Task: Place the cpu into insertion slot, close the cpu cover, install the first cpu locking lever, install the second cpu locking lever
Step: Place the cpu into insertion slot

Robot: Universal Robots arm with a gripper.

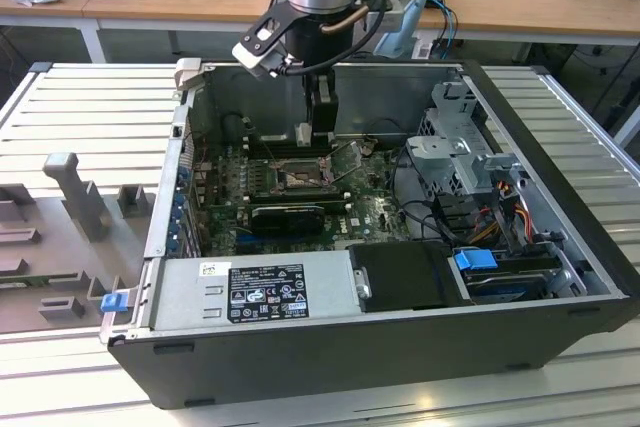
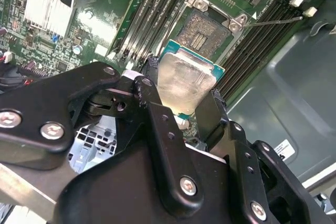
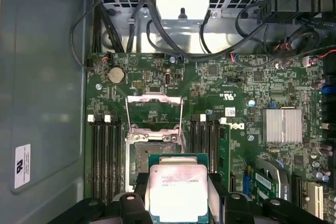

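Observation:
My gripper is shut on the cpu, a pale silvery square chip on a green carrier, gripped by two opposite edges between the black fingers. In the second wrist view the cpu hangs tilted in the gripper, just off the insertion slot. The slot lies open on the green board, partly hidden behind the chip. Beyond it the cpu cover stands swung up. In the exterior view the gripper hovers above the slot, inside the case. A thin locking lever sticks out beside the socket.
Black memory slots flank the socket on both sides. A finned heat sink and cables lie close by. The drive cage and the power supply fill the case's right and front. Grey fixtures stand at the exterior view's left.

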